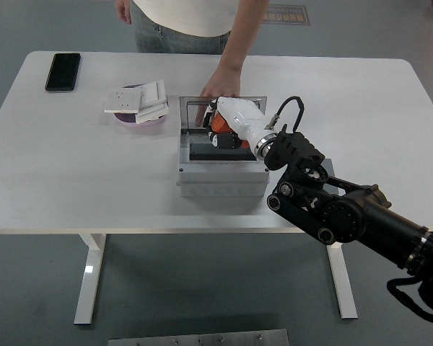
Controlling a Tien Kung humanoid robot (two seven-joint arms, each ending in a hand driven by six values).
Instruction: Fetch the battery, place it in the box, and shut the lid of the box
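— Where are we with the right hand (227, 124)?

— We have it reaching in over the open grey box (221, 180), its white shell low between the walls. Its fingers are curled round something orange and black, which we take to be the battery (219, 130). So the hand is closed on it, and the battery sits above the dark floor of the box, at the far side of the opening. Whether it already touches the floor we cannot tell.

— Then the fetch is finished?

— We judge so. The battery is off the table and inside the outline of the box. What we cannot call done is the placing, since the fingers are not yet off it.

— And the lid?

— The lid (202, 108) lies back behind the box, swung open, with the person's hand (219, 86) resting at its far edge, apparently steadying it. Closing is all ahead of us.

— Anything else on the table we should mind?

— A pink dish with white wall plates (138, 102) stacked on it lies left of the box, and a black phone (63, 71) sits well apart at the far left corner. Neither is in our way. The left arm is out of sight.

— So two steps left?

— Release, then shut the lid.
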